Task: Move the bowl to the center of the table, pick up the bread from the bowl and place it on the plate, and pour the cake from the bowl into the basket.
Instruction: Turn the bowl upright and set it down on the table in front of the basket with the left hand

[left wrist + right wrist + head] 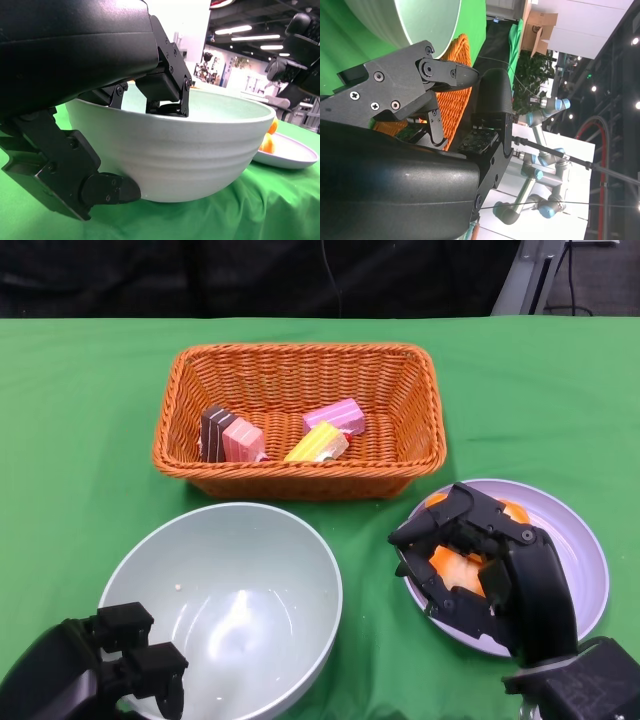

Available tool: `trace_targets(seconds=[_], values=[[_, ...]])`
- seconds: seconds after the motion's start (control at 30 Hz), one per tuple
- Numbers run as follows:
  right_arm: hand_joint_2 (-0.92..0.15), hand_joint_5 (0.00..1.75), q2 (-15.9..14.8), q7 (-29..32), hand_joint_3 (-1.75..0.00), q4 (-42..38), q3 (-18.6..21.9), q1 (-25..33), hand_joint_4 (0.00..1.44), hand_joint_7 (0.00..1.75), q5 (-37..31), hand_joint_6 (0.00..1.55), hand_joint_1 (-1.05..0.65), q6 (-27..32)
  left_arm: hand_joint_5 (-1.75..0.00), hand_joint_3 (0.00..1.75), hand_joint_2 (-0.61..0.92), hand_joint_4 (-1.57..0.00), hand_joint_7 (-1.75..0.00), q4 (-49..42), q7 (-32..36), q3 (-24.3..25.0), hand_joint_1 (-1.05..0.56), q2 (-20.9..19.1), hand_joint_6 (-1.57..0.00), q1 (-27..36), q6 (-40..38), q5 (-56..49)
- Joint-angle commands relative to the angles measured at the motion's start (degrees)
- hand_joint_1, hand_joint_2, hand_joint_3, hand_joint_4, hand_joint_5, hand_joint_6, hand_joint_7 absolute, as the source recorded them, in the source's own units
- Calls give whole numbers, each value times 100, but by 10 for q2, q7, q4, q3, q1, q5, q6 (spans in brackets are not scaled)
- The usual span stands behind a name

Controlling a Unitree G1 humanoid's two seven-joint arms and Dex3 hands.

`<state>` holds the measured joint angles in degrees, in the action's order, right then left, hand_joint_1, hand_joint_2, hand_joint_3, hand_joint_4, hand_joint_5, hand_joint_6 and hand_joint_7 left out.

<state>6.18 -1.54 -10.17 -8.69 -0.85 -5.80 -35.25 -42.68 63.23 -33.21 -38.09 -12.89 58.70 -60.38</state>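
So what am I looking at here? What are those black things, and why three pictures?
The black things are a humanoid robot's two hands. One picture comes from a camera at its head, looking down on a green table; the other two come from cameras at its wrists, so they look tilted and very close.

On the table stand an orange wicker basket with four cake pieces in it, a pale bowl that is empty apart from crumbs, and a lilac plate with orange bread on it.

The left hand grips the bowl's near rim: the left wrist picture shows fingers over the edge. The right hand hovers over the bread with fingers curled; whether it grips the bread cannot be told.
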Motion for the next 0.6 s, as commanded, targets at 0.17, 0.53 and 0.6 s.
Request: trace_targets(seconds=[0.17,0.53,0.6], values=[[-62,144,-3,1,-78,48,-7,27,74,116,7,74,-19,28,-171,54,67,-72,-153,12,-40,10,6,1,-72,14,-26,18],[-59,144,-1,14,-84,45,-7,31,77,114,-1,76,-20,28,-174,79,49,-70,-159,22,-40,-3,7,33,-69,-1,-62,5],[-59,144,-1,16,-85,40,-7,28,77,114,-1,76,-20,24,-174,79,49,-69,-159,18,-46,-5,6,42,-68,-6,-64,7]])
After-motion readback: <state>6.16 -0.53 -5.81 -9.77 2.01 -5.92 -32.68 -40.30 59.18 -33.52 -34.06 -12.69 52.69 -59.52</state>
